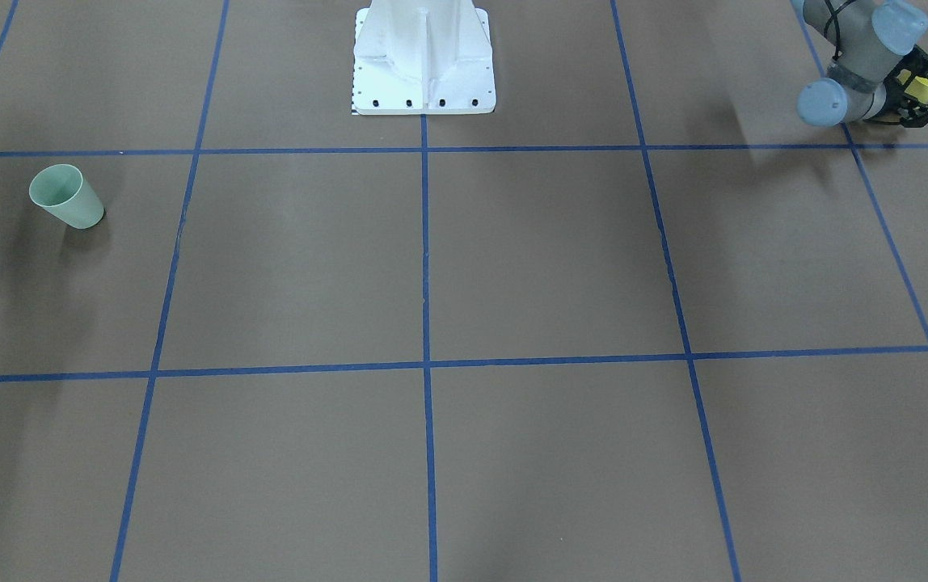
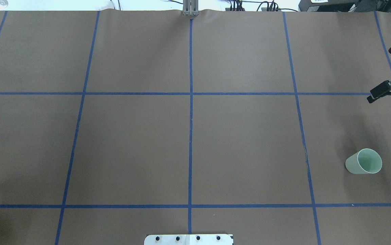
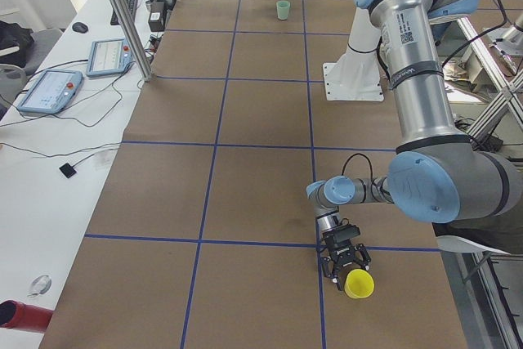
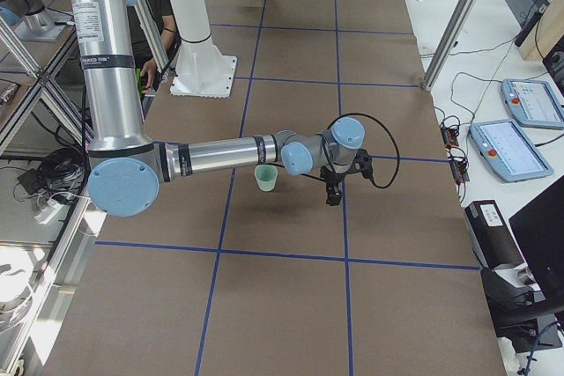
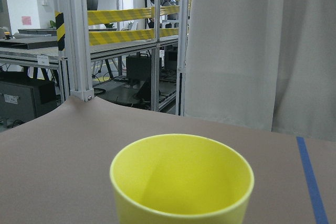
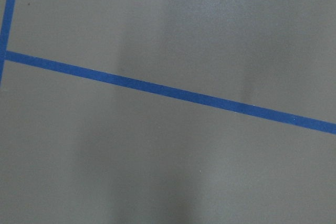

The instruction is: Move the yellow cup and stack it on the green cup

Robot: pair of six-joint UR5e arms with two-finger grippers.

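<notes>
The yellow cup stands upright at the table's far edge on my left side, between the fingers of my left gripper, which lies level and close to the table and is open around it. The cup's mouth fills the bottom of the left wrist view, and it also shows in the exterior left view. The green cup stands upright on my right side. My right gripper is open and empty, farther out on the table than the green cup and apart from it.
The brown table cover carries a grid of blue tape lines. The white robot base stands at mid table. The right wrist view holds only table and a blue tape line. Tablets and cables lie on the side bench.
</notes>
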